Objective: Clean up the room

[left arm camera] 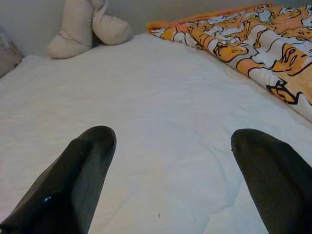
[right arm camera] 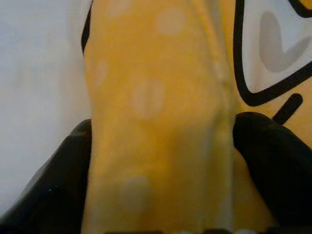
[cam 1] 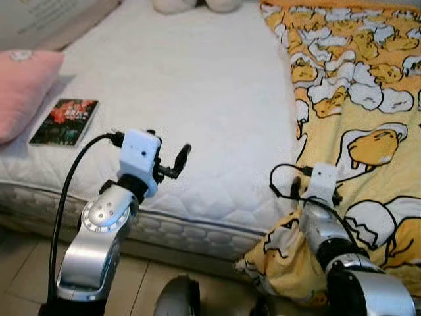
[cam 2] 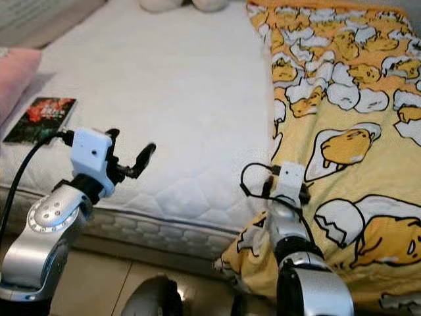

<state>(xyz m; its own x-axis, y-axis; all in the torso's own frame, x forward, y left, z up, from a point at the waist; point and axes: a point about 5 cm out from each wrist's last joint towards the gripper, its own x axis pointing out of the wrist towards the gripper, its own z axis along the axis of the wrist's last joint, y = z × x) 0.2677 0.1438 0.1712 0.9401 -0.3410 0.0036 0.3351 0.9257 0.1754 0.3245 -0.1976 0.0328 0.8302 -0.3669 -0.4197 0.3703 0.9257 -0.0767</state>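
A yellow blanket [cam 1: 355, 85] with a cartoon egg print covers the right side of the white mattress [cam 1: 197, 85] and hangs over its front edge. My right gripper [right arm camera: 161, 161] is at that hanging edge, open, with a fold of the blanket [right arm camera: 156, 97] between its fingers [right arm camera: 273, 161]. My left gripper [cam 1: 170, 148] is raised over the mattress's front edge, open and holding nothing. A book [cam 1: 64, 122] with a dark red cover lies flat near the mattress's left front corner.
A pink pillow [cam 1: 23, 89] rests at the left side of the bed, just behind the book. A beige plush toy [left arm camera: 87, 27] lies at the head of the bed. Tiled floor [cam 1: 26, 263] runs along the bed's front.
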